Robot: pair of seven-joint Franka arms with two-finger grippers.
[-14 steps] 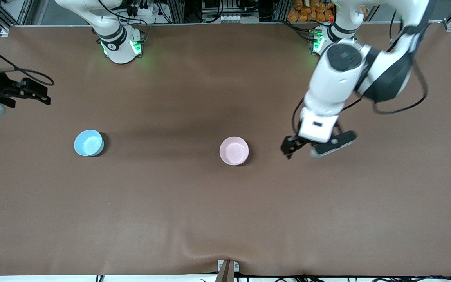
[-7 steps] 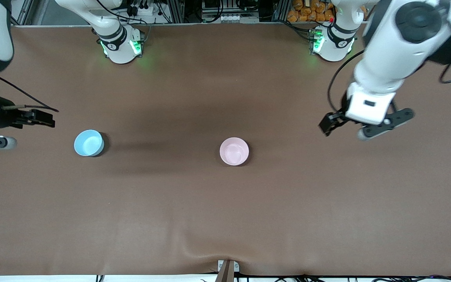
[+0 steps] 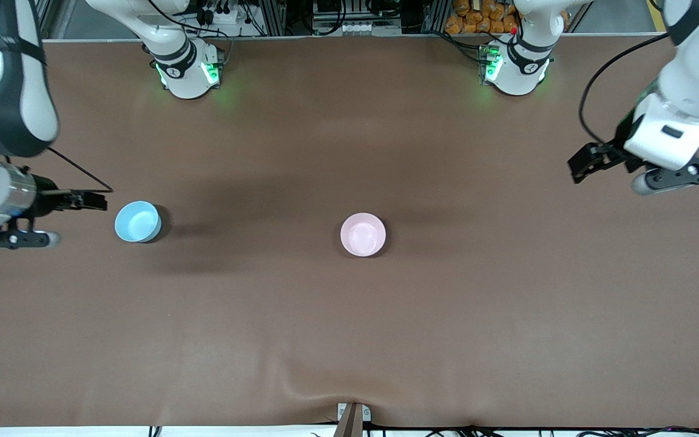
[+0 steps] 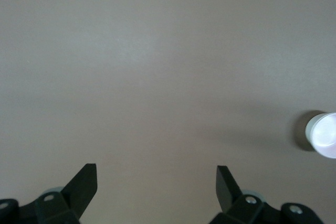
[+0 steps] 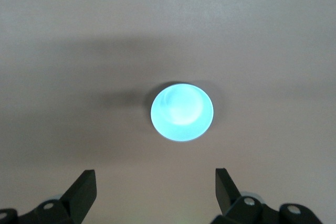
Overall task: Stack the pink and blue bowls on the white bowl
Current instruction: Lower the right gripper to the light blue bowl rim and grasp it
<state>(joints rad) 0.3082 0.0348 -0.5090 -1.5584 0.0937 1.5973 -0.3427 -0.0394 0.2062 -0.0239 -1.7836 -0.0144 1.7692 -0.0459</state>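
Observation:
The light blue bowl (image 3: pixel 138 221) stands upright on the brown table toward the right arm's end. The pale pink bowl (image 3: pixel 363 234) stands upright near the table's middle. No white bowl shows in any view. My right gripper (image 3: pixel 97 200) is open and empty, hovering just beside the blue bowl at the table-end side. In the right wrist view the blue bowl (image 5: pixel 182 112) lies ahead of the open right gripper (image 5: pixel 156 184). My left gripper (image 3: pixel 586 162) is open and empty over the left arm's end of the table. The left wrist view shows the pink bowl (image 4: pixel 324 135) at its edge, away from the open gripper (image 4: pixel 156 182).
The brown table cover (image 3: pixel 349 334) has a small wrinkle at the front edge. The two arm bases (image 3: pixel 189 70) (image 3: pixel 516 60) stand along the table's back edge. Cables and clutter lie past that edge.
My left gripper has drawn away from beside the pink bowl toward the left arm's end of the table. My right gripper has come closer to the blue bowl. Both bowls stayed put.

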